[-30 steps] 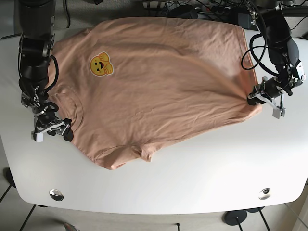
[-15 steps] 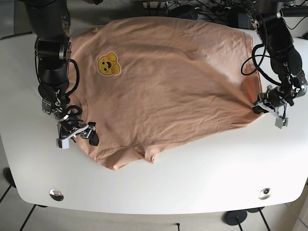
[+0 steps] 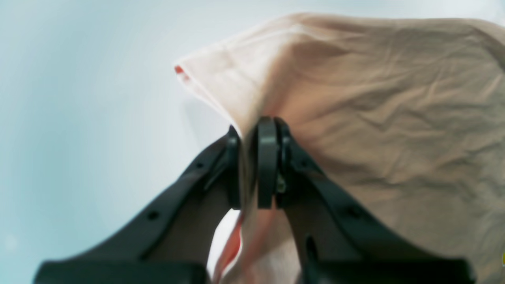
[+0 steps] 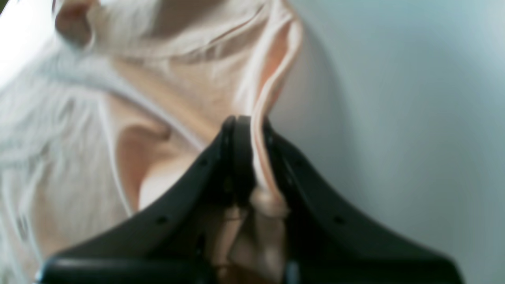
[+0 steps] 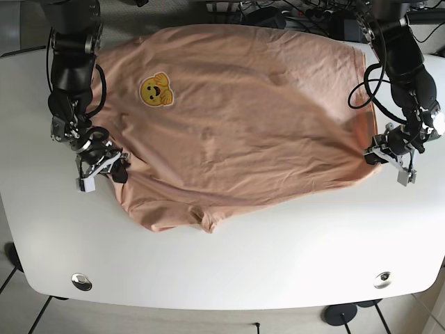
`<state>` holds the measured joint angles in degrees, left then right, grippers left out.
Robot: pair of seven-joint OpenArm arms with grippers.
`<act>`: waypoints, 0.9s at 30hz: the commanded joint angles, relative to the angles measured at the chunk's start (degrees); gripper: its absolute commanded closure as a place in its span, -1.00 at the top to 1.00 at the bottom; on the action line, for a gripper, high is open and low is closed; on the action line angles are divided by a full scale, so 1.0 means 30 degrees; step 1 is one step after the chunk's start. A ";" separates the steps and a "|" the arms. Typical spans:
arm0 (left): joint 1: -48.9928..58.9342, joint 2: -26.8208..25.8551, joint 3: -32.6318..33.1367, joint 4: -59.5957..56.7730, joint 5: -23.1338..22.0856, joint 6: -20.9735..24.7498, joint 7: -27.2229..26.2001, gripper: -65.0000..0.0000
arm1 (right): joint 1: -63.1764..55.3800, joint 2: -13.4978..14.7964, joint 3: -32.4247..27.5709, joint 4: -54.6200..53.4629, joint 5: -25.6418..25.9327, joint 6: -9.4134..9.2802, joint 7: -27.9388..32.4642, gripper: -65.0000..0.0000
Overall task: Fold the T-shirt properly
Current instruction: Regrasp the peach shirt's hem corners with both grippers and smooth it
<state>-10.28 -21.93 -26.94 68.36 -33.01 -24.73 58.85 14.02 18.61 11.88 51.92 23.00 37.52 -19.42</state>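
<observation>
Both end effectors are clenched on cloth: my left end effector (image 5: 381,148) pinches the collar side, my right end effector (image 5: 110,163) the hem corner of one peach T-shirt (image 5: 236,118), wrinkled, spread across the white bench (image 5: 278,257), one yellow emblem (image 5: 156,90) showing.

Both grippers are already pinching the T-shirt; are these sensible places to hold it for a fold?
Likely yes. The left gripper pinches the T-shirt at the edge by the collar, and the right gripper pinches its hem corner, each coming in from the bare table. Those opposite edges let one long side lift evenly.
</observation>
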 commanded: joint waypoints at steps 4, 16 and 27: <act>0.0629 0.0850 -0.0090 0.3134 -0.0204 -0.0093 0.0032 -0.87 | -0.4102 -0.0270 0.2238 0.8407 0.0288 0.0110 -0.2655 -0.94; -0.3620 0.0117 0.3573 0.3104 -0.0145 -0.0064 0.0002 -0.87 | -0.2784 0.0141 0.3938 1.0869 0.0259 0.0110 -0.5585 -0.94; -0.3327 0.0234 0.3925 0.3573 -0.0292 -0.0064 0.2054 -0.44 | -0.0410 0.0375 0.3967 0.8964 0.0259 0.0197 -0.6699 -0.94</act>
<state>-18.50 -20.40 -15.16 77.93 -33.19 -24.88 65.56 11.81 18.87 23.44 77.97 22.83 37.74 -40.58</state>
